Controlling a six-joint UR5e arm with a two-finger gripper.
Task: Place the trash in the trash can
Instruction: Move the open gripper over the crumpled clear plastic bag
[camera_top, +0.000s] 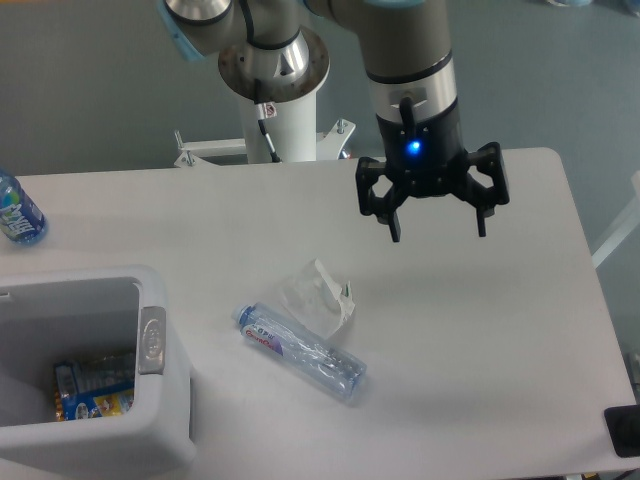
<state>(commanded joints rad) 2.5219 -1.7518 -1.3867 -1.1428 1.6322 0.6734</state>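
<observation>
Hovering in the upper right of centre, your gripper (438, 229) hangs above the table (500, 330) with its fingers spread wide and nothing between them, so you are at the approach step, with no pick made yet. The crumpled wrapper (318, 295) lies near the middle of the frame, and the crushed bottle (300, 346) lies flat just below it, touching or nearly touching it, its cap end pointing left. The trash can (160, 400) stands in the lower left corner and already holds some packaging. The next move, as I judge it, calls for you to shift left and down over the wrapper or bottle, then descend and close. The arm comes down from the top of the frame, wrist tilted, fingers pointing at a slant toward the table. A small blue-labelled bottle (18, 212) stands at the left edge; leave it.
</observation>
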